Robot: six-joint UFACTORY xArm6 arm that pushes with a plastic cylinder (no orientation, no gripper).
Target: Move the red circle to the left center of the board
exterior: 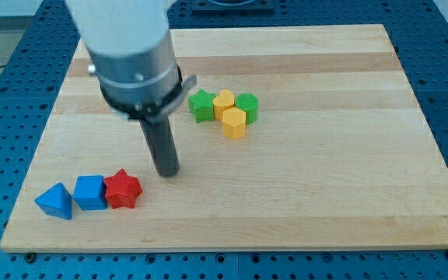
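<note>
No red circle shows in the camera view; the arm's wide body hides part of the board's upper left. The only red block I see is a red star (123, 189) near the view's bottom left. My tip (168, 173) rests on the board just right of and slightly above the red star, with a small gap between them.
A blue cube (90, 191) touches the red star's left side, with a blue triangle (55, 201) further left. Above and right of my tip is a cluster: green star (201, 105), yellow heart (224, 100), green circle (247, 105), yellow hexagon (234, 124). The wooden board (348, 179) ends close below the blue blocks.
</note>
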